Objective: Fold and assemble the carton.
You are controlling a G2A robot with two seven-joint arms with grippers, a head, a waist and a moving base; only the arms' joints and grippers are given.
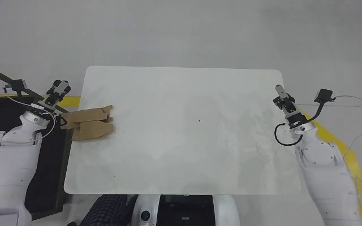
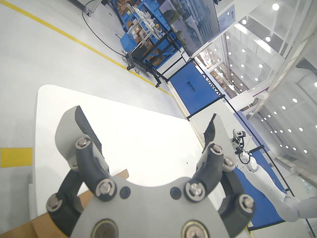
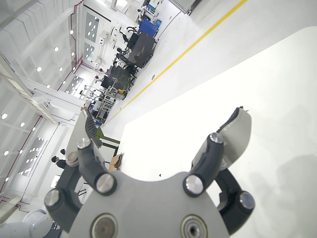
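Note:
A flat brown cardboard carton lies at the left edge of the white table, partly overhanging it. My left gripper hovers off the table's far left corner, just beyond the carton, and stands open with nothing between its fingers. A corner of the carton peeks out beneath that gripper in the left wrist view. At the table's right edge my right gripper is open and empty too. The carton appears small and far off across the table in the right wrist view.
A dark green frame or bin stands beside the table's left edge, under the left arm. Yellow floor tape runs near both sides. The table's wide middle is bare white surface.

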